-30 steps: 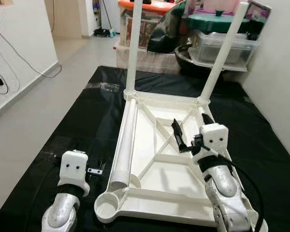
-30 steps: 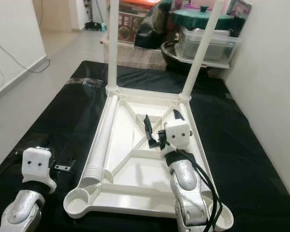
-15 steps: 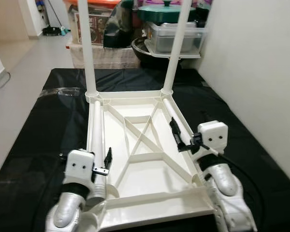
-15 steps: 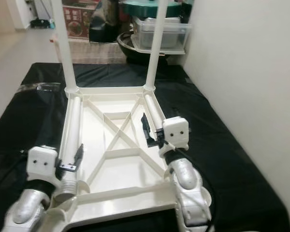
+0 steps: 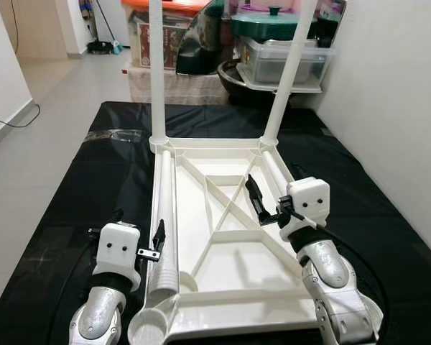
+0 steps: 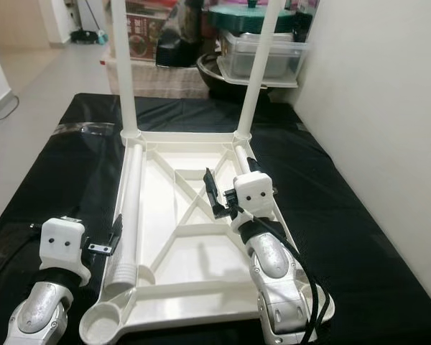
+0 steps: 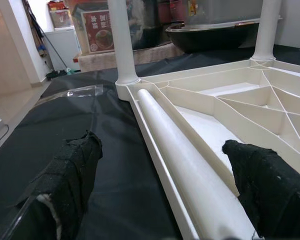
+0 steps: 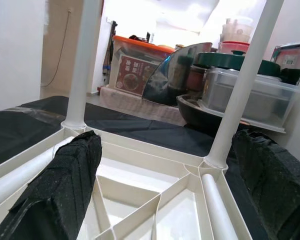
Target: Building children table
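An upturned white table top [image 5: 230,244] lies on the black mat [image 5: 72,215], two legs fitted. Our left gripper [image 7: 165,185], fingers spread, straddles a loose leg [image 5: 163,223]; the right gripper [image 5: 262,205] hovers unclenched. The leg looks light, stiff, smooth; we'd grasp mid-shaft.

We see a white tabletop [image 5: 230,237] lying upside down on a black sheet [image 5: 79,194], two legs [image 5: 156,72] standing upright at its far corners. A loose leg [image 5: 164,215] lies along its left side. Our left gripper [image 5: 156,241] hovers beside that leg; our right gripper [image 5: 262,205] hangs over the ribbed underside, fingers apart.
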Robot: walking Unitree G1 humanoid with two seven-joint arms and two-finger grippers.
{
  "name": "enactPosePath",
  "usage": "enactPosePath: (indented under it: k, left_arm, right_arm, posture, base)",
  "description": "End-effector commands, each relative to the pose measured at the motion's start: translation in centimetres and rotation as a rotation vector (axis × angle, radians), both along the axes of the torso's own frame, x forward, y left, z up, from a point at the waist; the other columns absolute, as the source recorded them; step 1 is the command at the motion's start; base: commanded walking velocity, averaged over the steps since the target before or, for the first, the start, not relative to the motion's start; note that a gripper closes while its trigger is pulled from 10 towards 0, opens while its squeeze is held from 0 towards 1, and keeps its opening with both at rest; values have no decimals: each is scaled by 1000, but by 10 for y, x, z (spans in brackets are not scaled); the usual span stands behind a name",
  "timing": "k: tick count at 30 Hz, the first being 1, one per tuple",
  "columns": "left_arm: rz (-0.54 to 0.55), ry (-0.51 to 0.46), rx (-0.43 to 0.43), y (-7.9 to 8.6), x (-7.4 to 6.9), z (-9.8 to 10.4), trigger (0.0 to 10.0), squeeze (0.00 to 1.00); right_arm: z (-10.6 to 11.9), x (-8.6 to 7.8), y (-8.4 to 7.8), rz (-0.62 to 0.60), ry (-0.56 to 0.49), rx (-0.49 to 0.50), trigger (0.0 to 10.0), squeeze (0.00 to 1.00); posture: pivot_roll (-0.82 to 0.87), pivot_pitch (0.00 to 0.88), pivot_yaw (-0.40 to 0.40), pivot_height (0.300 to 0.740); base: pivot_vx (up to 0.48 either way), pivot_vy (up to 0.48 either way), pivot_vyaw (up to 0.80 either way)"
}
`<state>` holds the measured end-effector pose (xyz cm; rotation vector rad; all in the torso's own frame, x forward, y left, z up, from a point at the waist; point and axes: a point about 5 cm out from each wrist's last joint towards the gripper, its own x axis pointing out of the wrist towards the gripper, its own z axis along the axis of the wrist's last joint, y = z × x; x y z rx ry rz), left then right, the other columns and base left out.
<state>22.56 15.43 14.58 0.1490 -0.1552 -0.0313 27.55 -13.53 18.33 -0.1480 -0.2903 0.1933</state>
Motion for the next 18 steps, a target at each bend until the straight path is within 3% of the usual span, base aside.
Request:
enactPosePath:
  k: [1, 18]
  left_arm:
    - [-1, -5, 8, -1, -1, 2, 10000, 0]
    - [15, 11, -14, 0, 1, -1, 10000, 0]
  right_arm:
    - [-2, 0, -2, -15, 17, -3, 10000, 0]
    - [-10, 5, -6, -32, 40, 0, 10000, 0]
  posture:
    - [96, 0, -94, 740]
    - [98, 0, -98, 740]
  base:
    - [0, 0, 0]
    - [0, 0, 0]
